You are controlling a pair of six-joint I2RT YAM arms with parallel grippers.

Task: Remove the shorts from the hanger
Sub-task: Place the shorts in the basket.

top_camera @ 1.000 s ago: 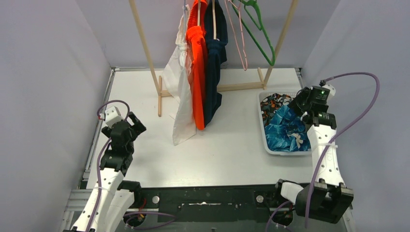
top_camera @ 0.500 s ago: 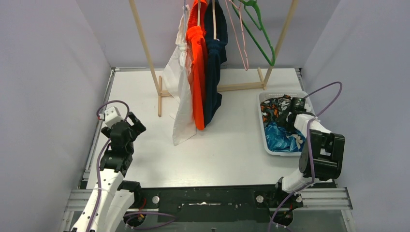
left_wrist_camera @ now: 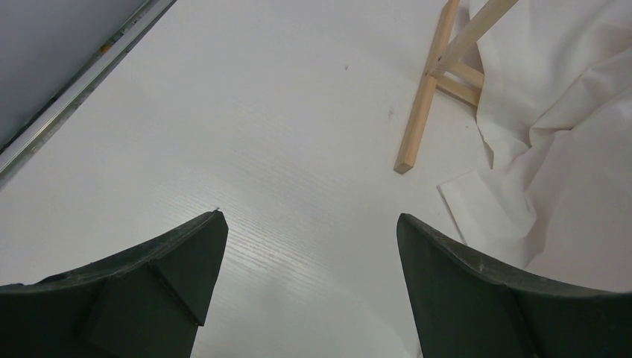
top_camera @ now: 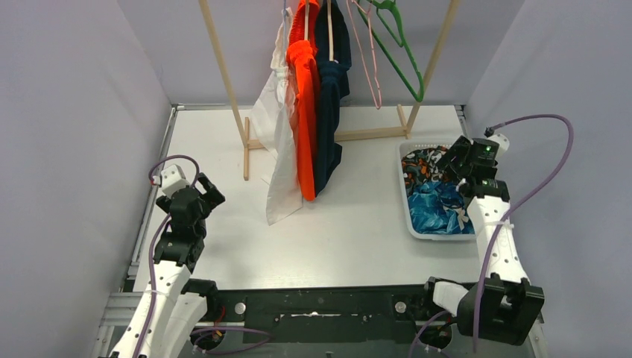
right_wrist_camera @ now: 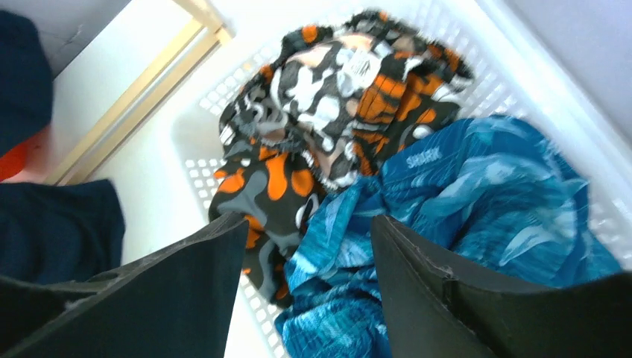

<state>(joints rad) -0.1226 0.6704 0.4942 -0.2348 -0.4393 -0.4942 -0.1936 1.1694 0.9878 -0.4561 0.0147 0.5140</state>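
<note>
At the left, our left arm rises from its base at the near edge and folds at the elbow. The left gripper (left_wrist_camera: 309, 220) is low over the left side of the table (top_camera: 358, 231), aimed toward the rack. Its fingers are spread wide with only bare tabletop between them.

Next comes the wooden rack (top_camera: 223, 82). From it hang the white shorts (top_camera: 279, 149), whose hem reaches down to the table beside the rack's foot, then the bright orange shorts (top_camera: 304, 112), then the dark navy shorts (top_camera: 328, 112), all pressed close together. Further right, a pink hanger (top_camera: 370, 67) and a green hanger (top_camera: 402, 60) dangle near the rack's right post.

In the white basket (right_wrist_camera: 522, 67) lie the camouflage shorts (right_wrist_camera: 335, 97) at the far end and the blue leaf-patterned shorts (right_wrist_camera: 477, 194) nearer.

Our right arm stretches away along the table's right edge, wrist bent over the basket. The right gripper (right_wrist_camera: 309, 224) points down at the crumpled cloth, fingers parted and gripping nothing.
</note>
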